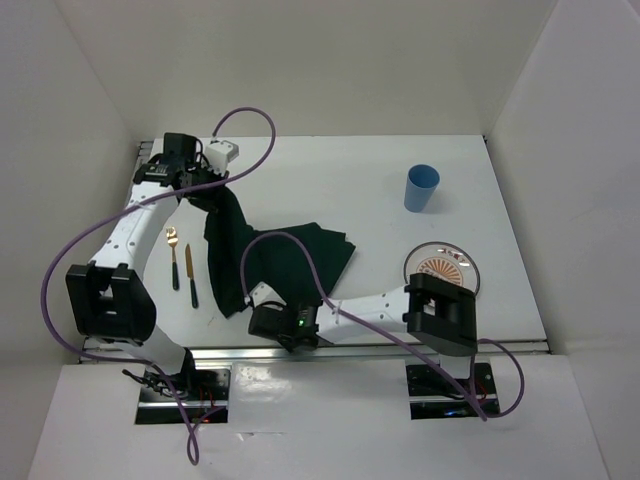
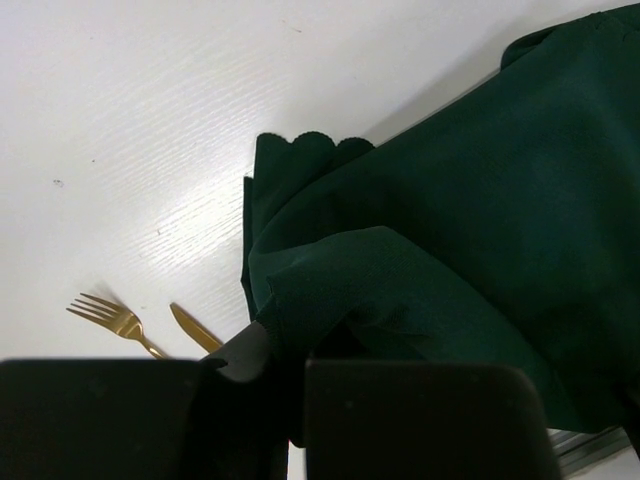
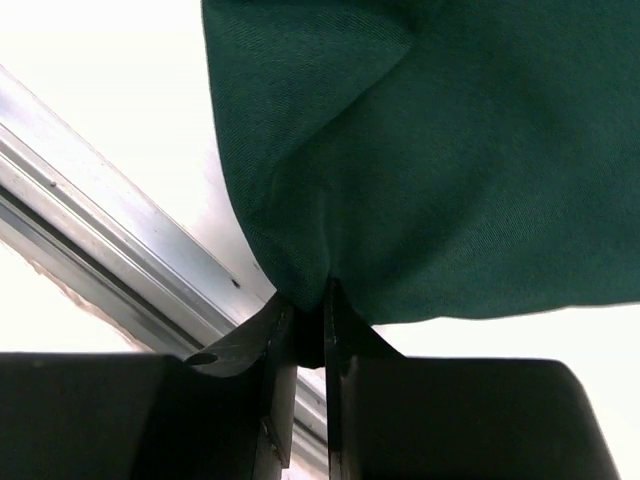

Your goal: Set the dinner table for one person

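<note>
Right pincer, left pincer clamping green cloth, upright blue cup, plate

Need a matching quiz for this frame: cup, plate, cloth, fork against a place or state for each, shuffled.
Things:
1. cup
2. plate
3. cloth
4. fork

Places or states:
A. pinched in both arms' jaws
B. beside the knife, left of the cloth
C. upright, far right part of the table
D. partly hidden by the right arm in the top view

Pairs: 1-C, 2-D, 3-A, 4-B
</note>
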You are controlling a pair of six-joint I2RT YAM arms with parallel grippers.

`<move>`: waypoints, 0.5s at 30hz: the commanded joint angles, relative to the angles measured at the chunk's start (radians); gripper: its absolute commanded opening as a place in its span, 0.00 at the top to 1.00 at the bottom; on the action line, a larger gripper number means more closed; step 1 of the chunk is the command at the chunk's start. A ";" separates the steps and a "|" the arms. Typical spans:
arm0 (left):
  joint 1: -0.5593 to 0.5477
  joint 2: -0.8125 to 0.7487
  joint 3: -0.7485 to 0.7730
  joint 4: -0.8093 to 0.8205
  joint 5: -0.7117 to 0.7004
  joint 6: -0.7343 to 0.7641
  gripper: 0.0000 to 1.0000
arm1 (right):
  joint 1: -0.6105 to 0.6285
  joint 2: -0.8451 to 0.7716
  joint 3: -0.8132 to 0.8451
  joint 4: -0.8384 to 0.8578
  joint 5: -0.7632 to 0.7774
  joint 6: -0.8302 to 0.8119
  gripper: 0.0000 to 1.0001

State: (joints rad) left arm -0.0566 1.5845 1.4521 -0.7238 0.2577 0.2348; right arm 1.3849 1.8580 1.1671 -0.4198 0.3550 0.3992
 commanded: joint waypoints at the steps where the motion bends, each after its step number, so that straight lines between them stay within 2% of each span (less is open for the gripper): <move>1: -0.003 -0.070 0.016 0.001 -0.003 0.029 1.00 | 0.003 -0.113 0.026 -0.099 0.061 0.075 1.00; 5: -0.003 -0.109 0.054 -0.043 -0.002 0.049 1.00 | -0.073 -0.296 0.081 -0.238 0.146 0.162 1.00; 10: 0.006 -0.237 0.131 -0.083 0.064 0.099 1.00 | -0.147 -0.593 0.150 -0.322 0.211 0.150 1.00; 15: 0.006 -0.319 0.197 -0.195 0.164 0.149 1.00 | -0.147 -0.721 0.301 -0.408 0.246 0.141 1.00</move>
State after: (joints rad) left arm -0.0536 1.3380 1.5875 -0.8555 0.3244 0.3218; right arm 1.2270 1.1870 1.3830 -0.7540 0.5335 0.5308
